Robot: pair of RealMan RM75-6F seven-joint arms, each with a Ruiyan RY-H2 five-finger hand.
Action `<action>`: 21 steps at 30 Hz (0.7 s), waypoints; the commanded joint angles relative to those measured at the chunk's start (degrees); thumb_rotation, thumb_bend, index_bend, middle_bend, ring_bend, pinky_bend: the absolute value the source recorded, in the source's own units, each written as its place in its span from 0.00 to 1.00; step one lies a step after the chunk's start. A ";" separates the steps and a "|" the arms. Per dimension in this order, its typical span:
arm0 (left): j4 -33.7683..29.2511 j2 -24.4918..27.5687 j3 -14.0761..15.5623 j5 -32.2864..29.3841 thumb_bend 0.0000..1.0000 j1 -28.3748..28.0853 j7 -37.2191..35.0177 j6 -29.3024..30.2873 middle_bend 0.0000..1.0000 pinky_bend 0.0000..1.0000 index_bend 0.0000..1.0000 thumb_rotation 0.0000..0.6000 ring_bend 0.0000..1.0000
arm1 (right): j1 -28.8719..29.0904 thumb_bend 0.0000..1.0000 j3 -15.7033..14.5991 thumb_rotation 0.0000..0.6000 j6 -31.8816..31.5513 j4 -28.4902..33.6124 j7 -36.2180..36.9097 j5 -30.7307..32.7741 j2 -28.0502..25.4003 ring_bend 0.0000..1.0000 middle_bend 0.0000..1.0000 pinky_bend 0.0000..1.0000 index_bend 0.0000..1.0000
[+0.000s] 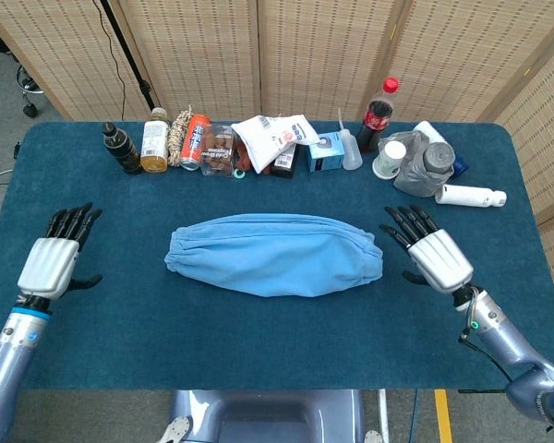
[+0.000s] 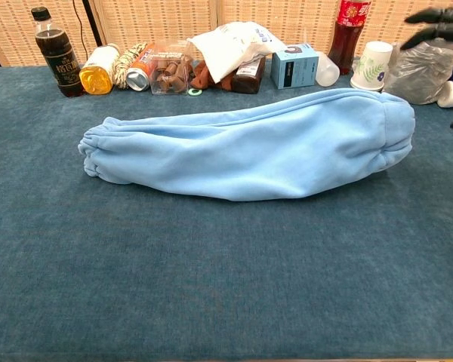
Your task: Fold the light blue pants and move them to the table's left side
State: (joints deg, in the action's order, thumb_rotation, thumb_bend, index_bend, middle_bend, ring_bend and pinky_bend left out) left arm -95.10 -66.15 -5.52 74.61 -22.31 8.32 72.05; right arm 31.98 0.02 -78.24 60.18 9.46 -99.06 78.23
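The light blue pants (image 1: pixel 273 254) lie folded into one long strip across the middle of the blue table, also plain in the chest view (image 2: pixel 249 148). My left hand (image 1: pixel 54 257) hovers well to their left, fingers spread and holding nothing. My right hand (image 1: pixel 433 252) is just off the pants' right end, open and not touching them. In the chest view only the dark fingertips (image 2: pixel 438 23) of the right hand show at the right edge; the left hand is out of that view.
Along the table's back edge stand a dark bottle (image 1: pixel 120 148), a yellow bottle (image 1: pixel 154 140), a can (image 1: pixel 196 141), snack packs (image 1: pixel 275 137), a blue box (image 1: pixel 327 151), a cola bottle (image 1: pixel 379 113), a paper cup (image 1: pixel 389 158) and a white bottle (image 1: pixel 469 195).
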 commanded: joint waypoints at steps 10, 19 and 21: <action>-7.24 5.46 2.97 -1.05 0.11 8.56 -2.64 7.41 0.00 0.00 0.00 1.00 0.00 | -0.69 0.00 -1.97 1.00 -10.29 -6.35 -7.41 -8.10 6.43 0.00 0.00 0.07 0.21; -6.63 6.10 2.64 -0.21 0.11 8.78 -4.45 5.92 0.00 0.00 0.00 1.00 0.00 | 3.05 0.00 -1.81 1.00 -4.62 -1.85 -13.01 -9.18 6.55 0.00 0.00 0.07 0.17; -6.65 6.08 2.48 -0.28 0.11 8.84 -4.71 5.65 0.00 0.00 0.00 1.00 0.00 | 3.95 0.00 -2.08 1.00 -1.40 -0.86 -14.71 -8.74 6.38 0.00 0.00 0.07 0.16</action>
State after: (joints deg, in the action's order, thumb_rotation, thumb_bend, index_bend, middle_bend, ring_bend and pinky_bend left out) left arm -101.76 -60.08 -3.00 74.33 -13.47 3.67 77.76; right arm 34.40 -1.90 -83.04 57.69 -3.05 -108.22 84.78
